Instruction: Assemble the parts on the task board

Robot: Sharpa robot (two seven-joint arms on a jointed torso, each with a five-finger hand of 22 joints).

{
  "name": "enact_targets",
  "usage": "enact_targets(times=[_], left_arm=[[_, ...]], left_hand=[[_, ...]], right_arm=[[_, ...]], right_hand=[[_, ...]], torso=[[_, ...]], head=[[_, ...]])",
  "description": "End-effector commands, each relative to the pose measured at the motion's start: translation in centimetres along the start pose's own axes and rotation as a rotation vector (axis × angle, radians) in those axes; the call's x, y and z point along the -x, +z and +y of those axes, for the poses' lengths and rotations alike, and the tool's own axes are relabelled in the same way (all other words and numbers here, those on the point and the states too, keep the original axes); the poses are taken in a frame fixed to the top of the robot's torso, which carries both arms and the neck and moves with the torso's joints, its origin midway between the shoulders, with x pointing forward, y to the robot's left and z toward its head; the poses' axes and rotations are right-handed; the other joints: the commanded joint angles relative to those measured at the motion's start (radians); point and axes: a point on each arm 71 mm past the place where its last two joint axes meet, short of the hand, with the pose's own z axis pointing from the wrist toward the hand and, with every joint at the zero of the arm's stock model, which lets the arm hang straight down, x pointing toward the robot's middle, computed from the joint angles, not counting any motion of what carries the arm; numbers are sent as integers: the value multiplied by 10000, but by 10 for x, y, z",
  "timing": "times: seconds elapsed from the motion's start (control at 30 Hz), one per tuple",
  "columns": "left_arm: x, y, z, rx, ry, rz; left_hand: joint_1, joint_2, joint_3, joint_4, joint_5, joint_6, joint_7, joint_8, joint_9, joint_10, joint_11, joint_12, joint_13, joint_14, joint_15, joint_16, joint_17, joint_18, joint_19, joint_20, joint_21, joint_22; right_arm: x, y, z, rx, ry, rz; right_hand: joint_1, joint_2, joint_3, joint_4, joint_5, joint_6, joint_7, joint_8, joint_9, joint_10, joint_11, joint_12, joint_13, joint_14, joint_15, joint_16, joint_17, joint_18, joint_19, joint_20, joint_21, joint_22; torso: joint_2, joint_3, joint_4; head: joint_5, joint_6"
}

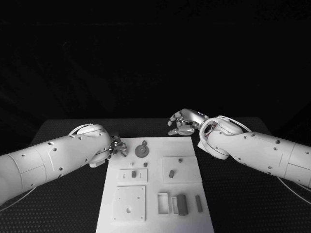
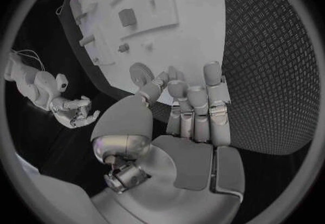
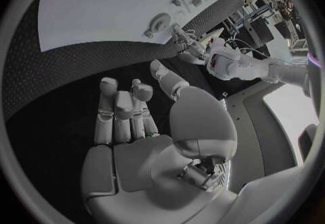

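Note:
The white task board [image 1: 187, 191] lies lengthwise in the middle of the black table. A round gear-like part [image 1: 141, 149] sits near its far left corner. My left hand [image 1: 118, 147] is at the board's left edge just beside that part, fingers bent and close together, holding nothing. In the left wrist view the thumb tip [image 2: 159, 80] is close to the round part [image 2: 141, 74]; I cannot tell whether it touches. My right hand [image 1: 185, 121] hovers over the table beyond the board's far right corner, empty. Its palm [image 3: 132, 153] is bare, fingers loosely apart.
Two small pegs [image 1: 134, 174] [image 1: 171, 173] stand in raised squares mid-board. Several upright block parts [image 1: 182, 204] are grouped at the near right, beside a square plate [image 1: 131, 203]. Black textured table [image 1: 253, 204] surrounds the board.

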Motion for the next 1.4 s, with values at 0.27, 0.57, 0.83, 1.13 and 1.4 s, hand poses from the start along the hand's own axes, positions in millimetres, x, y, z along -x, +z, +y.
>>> enact_targets(times=[0.27,0.57,0.83,1.13,1.4], left_arm=[[-7,-7,14,87,-1800,978],[-17,-26,22,-50,-2127,1143],[-28,-44,20,-400,-2041,1259],[-32,-53,16,-610,-843,530],[-40,-56,15,-642,-425,600]], left_hand=[[202,189,97,-14,49,376,106,281,265,247,-53,4,-156,201,-54,92,-33,56,149,-66,138,235],[148,166,90,-7,48,431,67,372,298,349,-91,-24,-269,263,-78,115,-52,55,190,-96,200,232],[84,110,116,51,49,504,1,575,366,496,-156,-83,-478,346,-113,136,-88,51,230,-134,275,223],[47,58,140,103,49,510,-33,716,412,576,-189,-100,-604,391,-131,147,-111,48,256,-155,317,218],[28,12,161,144,49,506,-57,823,440,635,-212,-102,-697,432,-142,161,-125,44,280,-168,349,215]], right_arm=[[0,0,-1,54,3,20],[2,-1,-4,-9,-8,11],[2,-2,-5,-31,-16,11],[3,-2,-6,-44,-19,11],[3,-2,-6,-39,-14,23]], right_hand=[[-107,-2,-38,-1,60,25,65,-66,-13,66,22,-44,-14,44,38,-26,-13,165,11,36,-33,150],[-124,-2,-41,3,60,27,66,-67,-13,67,23,-44,-16,45,38,-25,-14,165,13,37,-33,150],[-130,-4,-40,0,61,28,65,-68,-13,67,22,-44,-17,45,38,-26,-15,165,14,36,-34,150],[-130,-1,-36,-3,61,29,65,-68,-13,67,22,-43,-18,46,38,-25,-16,165,15,35,-35,150],[-130,-1,-36,-3,61,29,65,-68,-13,67,22,-43,-18,46,38,-25,-16,165,15,35,-35,150]], torso=[[-23,14,16],[-20,7,27],[-10,-5,23],[-16,-13,21],[2,0,8]], head=[[41,13],[61,-8],[102,-4],[159,-79],[171,-82]])
